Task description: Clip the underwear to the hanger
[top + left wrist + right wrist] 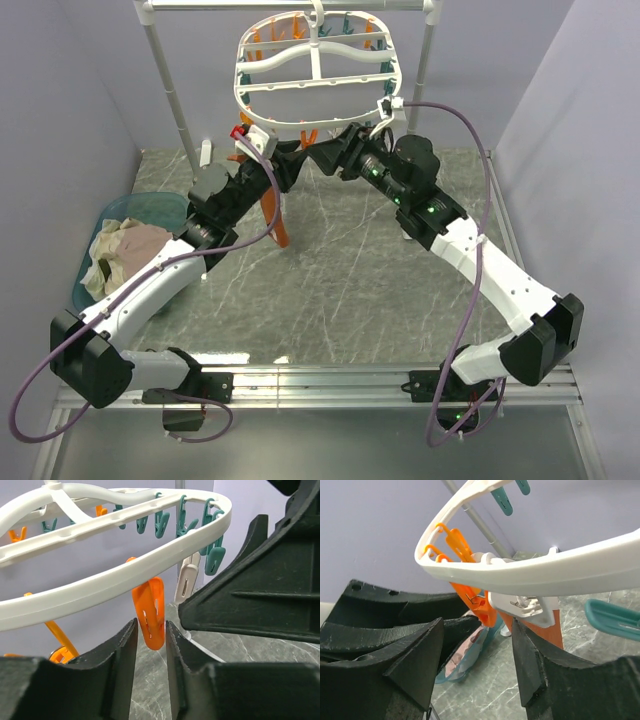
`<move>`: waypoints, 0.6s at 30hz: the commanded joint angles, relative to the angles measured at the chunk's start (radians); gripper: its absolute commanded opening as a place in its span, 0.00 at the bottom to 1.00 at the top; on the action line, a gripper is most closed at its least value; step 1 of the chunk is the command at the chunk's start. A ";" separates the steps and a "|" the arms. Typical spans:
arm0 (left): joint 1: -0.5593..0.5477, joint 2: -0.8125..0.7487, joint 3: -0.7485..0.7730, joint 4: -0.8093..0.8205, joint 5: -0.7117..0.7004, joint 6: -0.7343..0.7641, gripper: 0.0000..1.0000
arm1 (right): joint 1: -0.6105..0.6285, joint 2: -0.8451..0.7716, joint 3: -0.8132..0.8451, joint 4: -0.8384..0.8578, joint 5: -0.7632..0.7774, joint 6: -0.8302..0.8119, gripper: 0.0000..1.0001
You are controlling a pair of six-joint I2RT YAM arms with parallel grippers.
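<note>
Smooth glossy plastic hanger (100, 587)

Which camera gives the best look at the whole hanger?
Top external: the hanger shows nearly whole there, oval rim and crossbars together. The left wrist shows only a stretch of rim with pins hanging from it. The right wrist shows only one curved end of the rim, close up.

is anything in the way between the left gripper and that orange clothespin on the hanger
Nothing visible stands in the way. The orange clothespin hangs from the hanger rim, with its lower end already between the fingers of the left gripper. Whether the fingers touch it yet is unclear.
</note>
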 commanded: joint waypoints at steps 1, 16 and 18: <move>-0.004 -0.019 -0.013 0.048 0.020 0.018 0.32 | 0.015 0.007 0.068 0.029 0.036 0.029 0.65; -0.006 -0.027 -0.016 0.035 0.037 0.024 0.26 | 0.035 0.088 0.164 0.023 0.079 -0.010 0.69; -0.004 -0.025 -0.014 0.032 0.038 0.025 0.26 | 0.037 0.099 0.173 0.017 0.088 -0.011 0.69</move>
